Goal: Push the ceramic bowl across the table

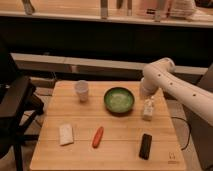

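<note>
The ceramic bowl (119,99) is round and green with a darker rim and sits on the far middle of the light wooden table (120,147). My white arm reaches in from the right. The gripper (143,96) hangs low over the table just right of the bowl, a short gap from its rim.
A small pale cup (82,91) stands left of the bowl. A white block (66,134), a red-orange carrot-like object (98,136) and a black flat device (145,146) lie on the near half. A dark chair (15,107) stands at the left.
</note>
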